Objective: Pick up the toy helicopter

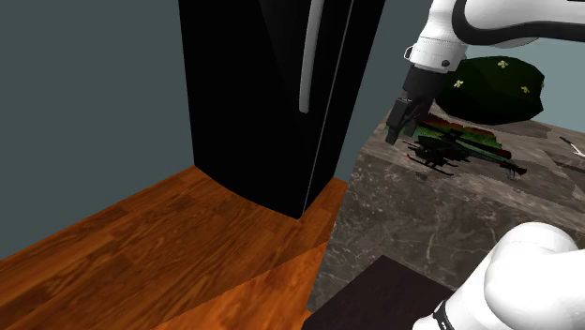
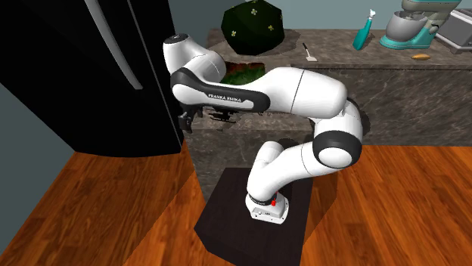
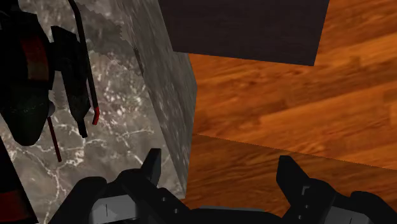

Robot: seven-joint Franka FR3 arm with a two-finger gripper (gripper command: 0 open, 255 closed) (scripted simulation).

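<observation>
Kitchen corner, from the shoulder camera: a wood floor (image 1: 141,253) runs at the left up to a tall black refrigerator (image 1: 253,103) with a pale handle (image 1: 307,66). Right of it, the white arm (image 1: 487,23) reaches down, and its black gripper (image 1: 393,137) hangs at the near corner of a grey veined counter (image 1: 422,220). The toy helicopter (image 1: 461,150), dark with green and red on its body, lies on the counter top just right of the gripper. It is close to that corner and not held, with its tail boom pointing toward the shoulder view's right. Behind it sits a round dark green plant (image 1: 497,89) dotted with pale flowers.

In the second exterior view, the refrigerator stands at the left and the gripper hangs between its side and the counter's end. The arm bends back to the black stand (image 2: 227,227) on the floor, and farther right along the counter stand a teal bottle (image 2: 363,32) and a teal mixer (image 2: 408,29).

From the wrist camera, the helicopter lies on the counter off to one side of the gripper, outside the two fingers (image 3: 151,167). The fingers stand wide apart with nothing clasped, and between them show the counter's edge and the floor below
</observation>
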